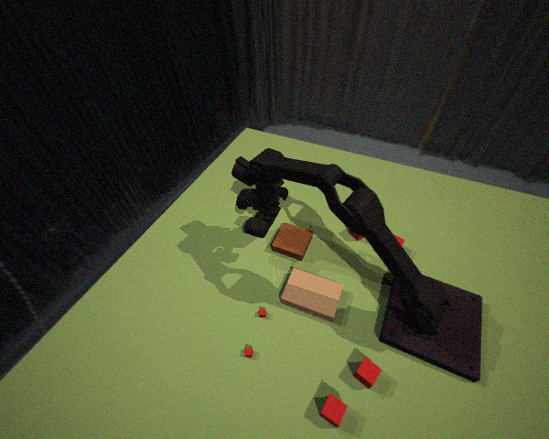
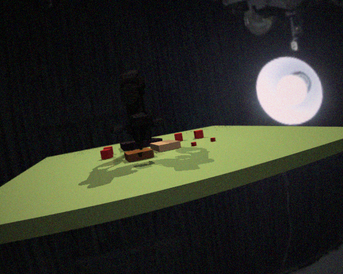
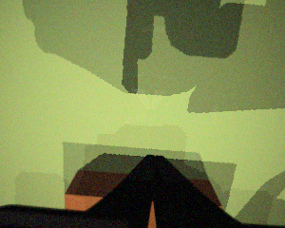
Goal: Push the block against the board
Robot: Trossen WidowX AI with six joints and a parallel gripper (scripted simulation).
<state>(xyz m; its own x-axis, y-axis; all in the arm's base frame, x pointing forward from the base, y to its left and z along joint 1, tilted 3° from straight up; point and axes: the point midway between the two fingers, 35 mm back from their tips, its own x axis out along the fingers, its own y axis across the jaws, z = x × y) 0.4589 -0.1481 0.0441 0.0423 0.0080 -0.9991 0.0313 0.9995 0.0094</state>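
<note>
Brown and square, the block (image 1: 291,240) (image 2: 132,156) (image 3: 78,202) lies at 11 o'clock of the pale board (image 1: 311,293) (image 2: 166,145) in the top view, a gap between them. The gripper (image 1: 262,224) (image 2: 140,152) (image 3: 153,162), its fingers pressed together on nothing, hovers at the block's 10 o'clock.

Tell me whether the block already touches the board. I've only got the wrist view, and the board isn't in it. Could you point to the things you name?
Observer: No. The top view shows a strip of green table between the brown block (image 1: 292,240) (image 2: 139,156) and the tan board (image 1: 311,294) (image 2: 166,145).
Operator: Where's the tip against the block?
Observer: In the exterior view, the shut gripper's tip (image 1: 261,230) (image 2: 140,153) (image 3: 155,158) shows in front of the block's near face.
Operator: Anything loose near the board?
Observer: Two small red cubes (image 1: 262,313) (image 2: 194,144), at the lower left of the board in the top view.
</note>
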